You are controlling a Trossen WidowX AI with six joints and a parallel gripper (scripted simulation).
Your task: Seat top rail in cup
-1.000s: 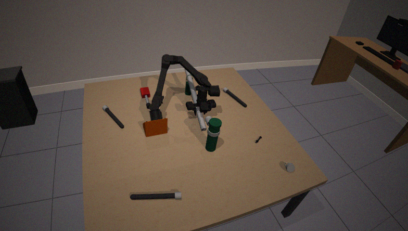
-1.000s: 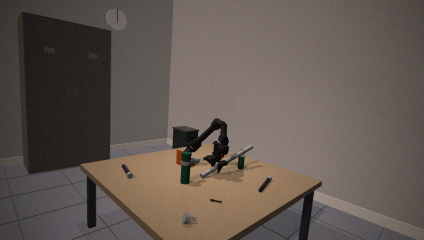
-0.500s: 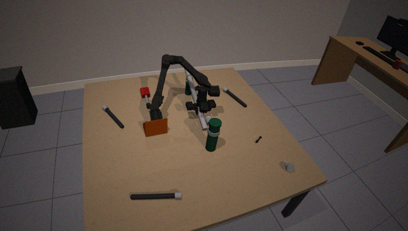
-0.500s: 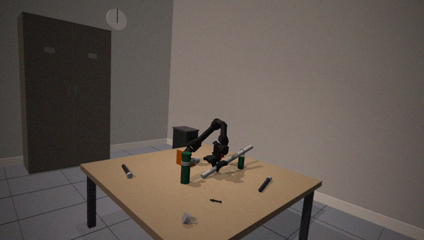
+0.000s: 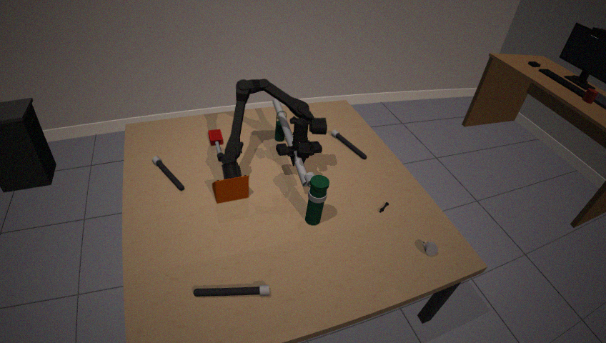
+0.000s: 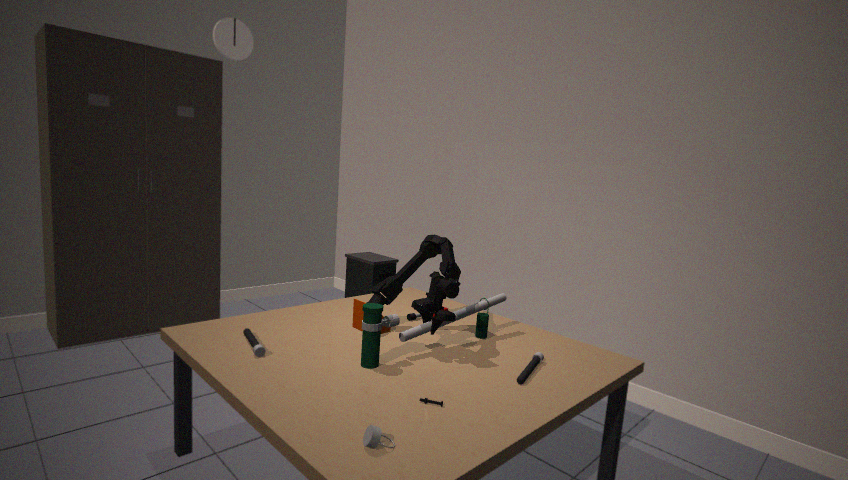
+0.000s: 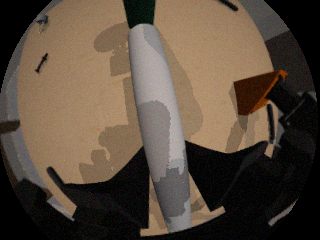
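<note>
The light grey rail (image 5: 285, 126) (image 6: 464, 312) (image 7: 152, 85) runs through the wire loop over the short green post (image 5: 279, 132) (image 6: 482, 327) and slopes down toward the big green post (image 5: 314, 212) (image 6: 370, 352) (image 7: 140, 11). My gripper (image 5: 298, 161) (image 6: 435, 325) (image 7: 162, 144) is shut on the rail, one finger on each side. The grey brace band (image 5: 316, 199) (image 6: 371, 326) sits high on the big post, below its green cap. The rail-end cup (image 5: 309, 177) (image 6: 390, 321) hangs from the band. The rail's near end is outside the cup, lower in the exterior view. The cup cannot be made out in the wrist view.
An orange plate (image 5: 231, 189) (image 6: 358, 315) (image 7: 252, 95) stands by the arm's base. A red block (image 5: 216, 136) lies behind. Dark grey-tipped rods (image 5: 229, 291) (image 5: 349, 144) (image 5: 169, 174), a small black bolt (image 5: 384, 207) (image 6: 431, 402) (image 7: 42, 63) and a spare cap (image 5: 430, 248) (image 6: 372, 437) lie around the table.
</note>
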